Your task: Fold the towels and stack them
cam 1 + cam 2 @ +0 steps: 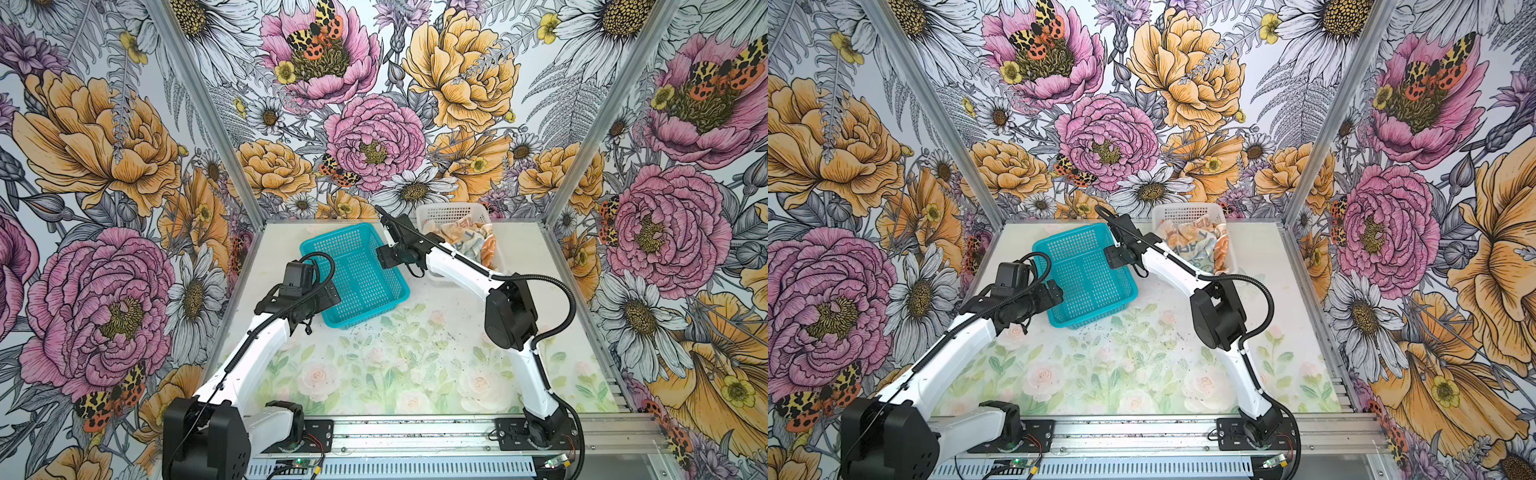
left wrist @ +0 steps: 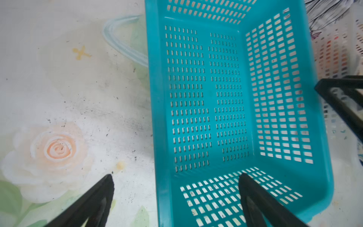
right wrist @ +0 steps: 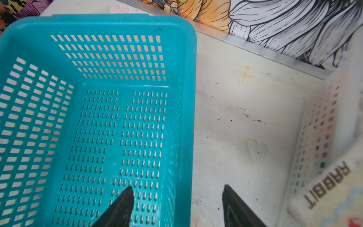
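The towels (image 1: 459, 237) (image 1: 1192, 241) lie crumpled in the white basket (image 1: 428, 214) (image 1: 1163, 212) at the back right; orange, cream and blue-grey cloth shows in both top views. One cream towel edge with "RABBIT" lettering (image 3: 330, 186) hangs over that basket's wall. My right gripper (image 1: 385, 222) (image 3: 176, 189) is open, with one finger inside the teal basket (image 1: 353, 249) (image 3: 94, 125) and the other outside its right wall. At the basket's near left corner my left gripper (image 1: 330, 295) (image 2: 176, 176) is open too, astride the left wall. Neither gripper holds anything.
The teal basket (image 1: 1084, 266) (image 2: 204, 98) has nothing in it and sits askew at the back left of the table, close to the white basket (image 2: 334, 53) (image 3: 314, 137). The floral-print table (image 1: 374, 365) runs to the front rail. Flowered walls close in the back and both sides.
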